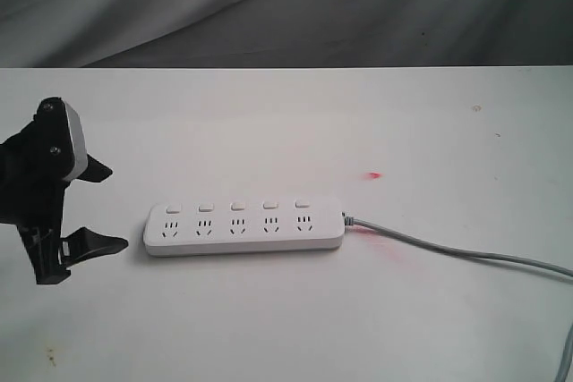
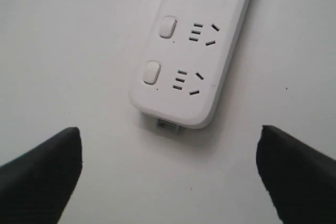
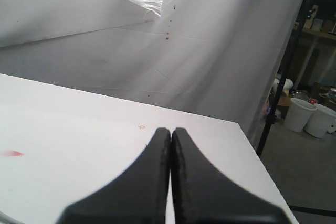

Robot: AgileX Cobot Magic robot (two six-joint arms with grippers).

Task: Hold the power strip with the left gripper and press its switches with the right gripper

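Power strip [image 1: 243,228]: laid flat on the table [image 1: 430,123], untouched (cable [image 1: 448,252] trailed off to the right).
Left end effector [image 1: 120,207]: held spread, just beside the strip's cable-free end.
Right end effector [image 3: 171,129]: pressed together above the table.

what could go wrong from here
The left gripper is open, short of the power strip and not touching it; a press before it grips may slide the strip.
Closing on the strip's end could nudge it away or hit the nearest switch.
The right gripper is shut with the strip outside its camera's view, so its aim may be off.
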